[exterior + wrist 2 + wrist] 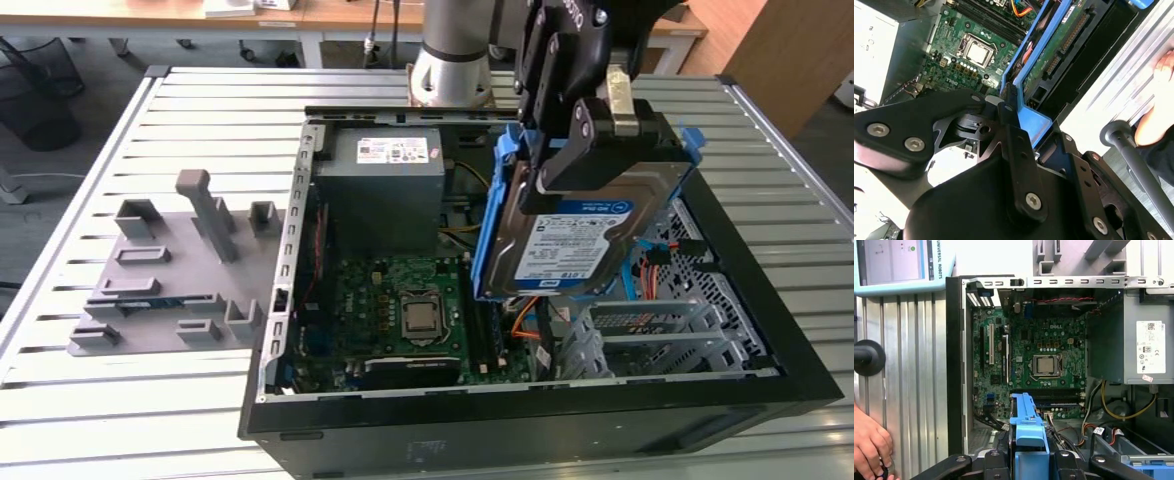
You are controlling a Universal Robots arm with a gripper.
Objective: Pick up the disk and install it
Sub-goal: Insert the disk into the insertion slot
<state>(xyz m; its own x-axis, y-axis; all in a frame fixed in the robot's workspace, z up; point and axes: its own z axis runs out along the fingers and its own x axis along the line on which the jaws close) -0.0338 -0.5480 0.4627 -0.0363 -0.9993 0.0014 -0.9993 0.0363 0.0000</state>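
Black robot gripper (pixel 597 150) clamps a silver rectangular hard disk (pixel 567 245) in its blue plastic bracket, tilted above the open black computer case (pixel 534 425), apparently for lowering in.

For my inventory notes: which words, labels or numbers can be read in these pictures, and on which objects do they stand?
No text is quoted here; print stands on these:
Blue-and-white label on the flat rectangular silver metal disk: fine print, too small.
White sticker on the grey metal power-supply box: too small.
Green motherboard: white lettering, not transcribed.
Light-blue-framed screen device: edge lettering, not transcribed.
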